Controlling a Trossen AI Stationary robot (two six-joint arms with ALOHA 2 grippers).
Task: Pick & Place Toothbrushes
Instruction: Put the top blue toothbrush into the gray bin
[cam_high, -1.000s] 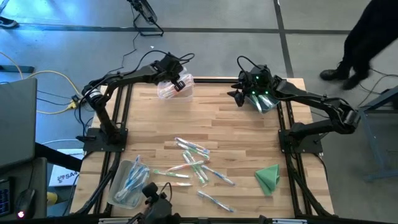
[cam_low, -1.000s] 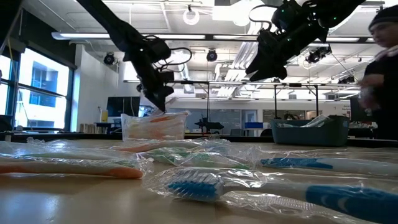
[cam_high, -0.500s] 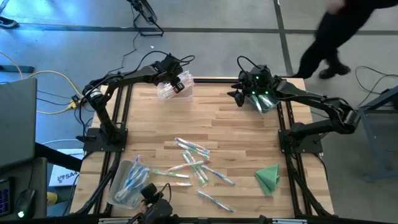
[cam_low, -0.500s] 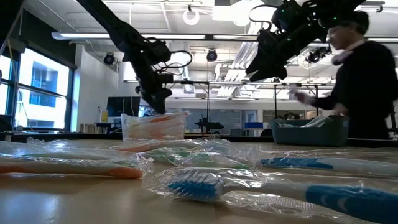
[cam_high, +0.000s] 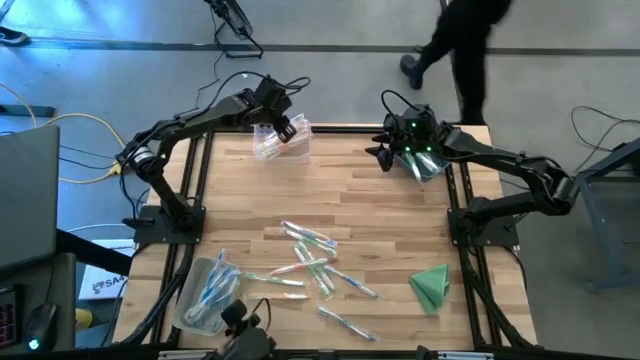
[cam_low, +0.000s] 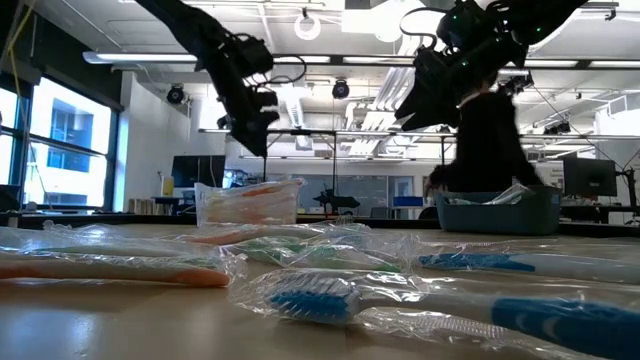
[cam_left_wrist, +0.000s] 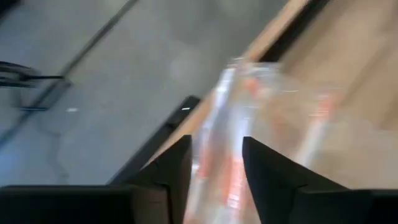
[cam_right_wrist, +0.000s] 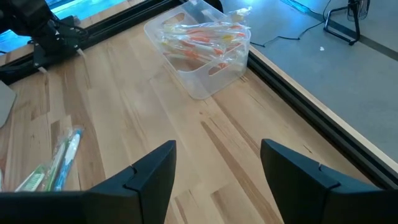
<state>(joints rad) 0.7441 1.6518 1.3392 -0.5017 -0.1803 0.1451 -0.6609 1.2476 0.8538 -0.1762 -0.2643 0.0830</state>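
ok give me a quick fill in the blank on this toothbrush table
1. The clear bin under the left hand holds toothbrushes with ____ accents.
2. The folded cloth near the right arm's base is ____.
3. The right hand hovers with its fingers ____.
4. A person walks past the table's ____ edge.

Missing words: orange; green; open; far
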